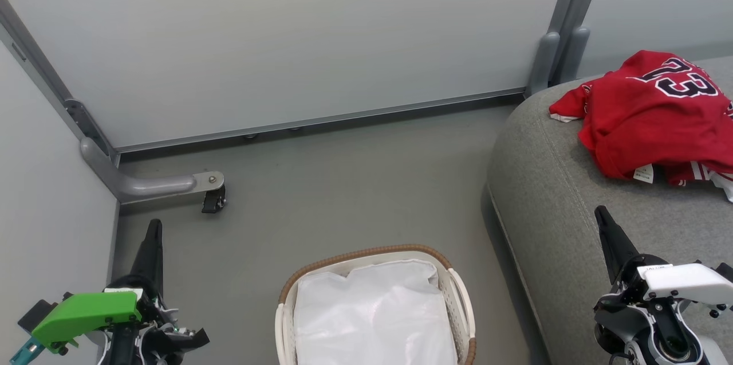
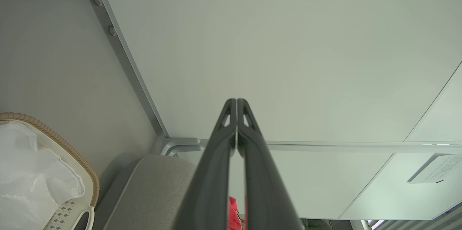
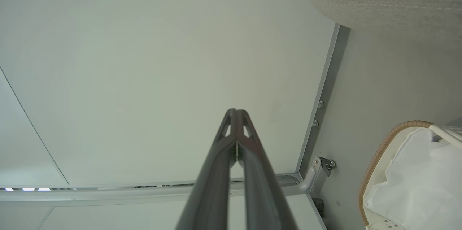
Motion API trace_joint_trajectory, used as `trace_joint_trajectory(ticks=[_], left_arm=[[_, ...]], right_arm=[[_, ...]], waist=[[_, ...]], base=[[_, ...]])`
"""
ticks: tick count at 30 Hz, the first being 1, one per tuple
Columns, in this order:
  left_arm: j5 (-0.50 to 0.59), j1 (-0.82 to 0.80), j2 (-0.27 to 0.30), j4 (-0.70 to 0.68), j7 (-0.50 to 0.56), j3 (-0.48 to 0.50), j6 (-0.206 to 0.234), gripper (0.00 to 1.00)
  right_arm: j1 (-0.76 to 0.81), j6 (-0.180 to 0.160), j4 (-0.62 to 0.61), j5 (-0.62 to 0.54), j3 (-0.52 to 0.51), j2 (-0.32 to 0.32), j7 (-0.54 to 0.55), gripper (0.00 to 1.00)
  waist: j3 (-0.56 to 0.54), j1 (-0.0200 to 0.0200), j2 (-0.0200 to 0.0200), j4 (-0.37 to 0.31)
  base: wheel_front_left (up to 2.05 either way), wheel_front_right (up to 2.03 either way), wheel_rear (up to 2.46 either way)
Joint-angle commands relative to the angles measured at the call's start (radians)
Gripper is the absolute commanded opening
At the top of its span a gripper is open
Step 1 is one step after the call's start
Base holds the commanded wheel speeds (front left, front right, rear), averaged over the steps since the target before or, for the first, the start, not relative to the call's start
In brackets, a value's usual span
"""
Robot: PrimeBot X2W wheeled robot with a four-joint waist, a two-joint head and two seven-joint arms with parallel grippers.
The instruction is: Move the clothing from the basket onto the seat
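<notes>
Red jerseys, the clothing, lie in a heap on the grey seat at the right, with a dark 23 showing on top. On the floor in the bottom centre stands the white basket with a brown woven rim, and I see just its white liner inside. My left gripper is shut at the lower left over the floor, holding nothing. Over the seat's front part, below the clothing, my right gripper is shut and empty. In the wrist views the left gripper and the right gripper have their tips together.
Pale partition walls close the space behind and on the left. A grey foot with a dark caster juts onto the floor at the back left. A grey post stands at the seat's far corner.
</notes>
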Motion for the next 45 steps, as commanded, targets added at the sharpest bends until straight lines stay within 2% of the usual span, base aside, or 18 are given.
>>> trace_joint_trajectory(ticks=[1, 45], left_arm=[[-0.003, -0.009, 0.007, -0.002, 0.003, 0.002, -0.004, 0.0], [-0.003, -0.009, 0.007, -0.002, 0.003, 0.002, -0.004, 0.0]], right_arm=[[0.01, 0.0, -0.003, 0.003, -0.002, -0.006, 0.002, 0.0], [0.01, 0.0, -0.003, 0.003, -0.002, -0.006, 0.001, 0.0]], waist=[[0.0, 0.0, 0.0, 0.0], [0.0, 0.0, 0.0, 0.0]], base=[[0.0, 0.0, 0.0], [0.0, 0.0, 0.0]])
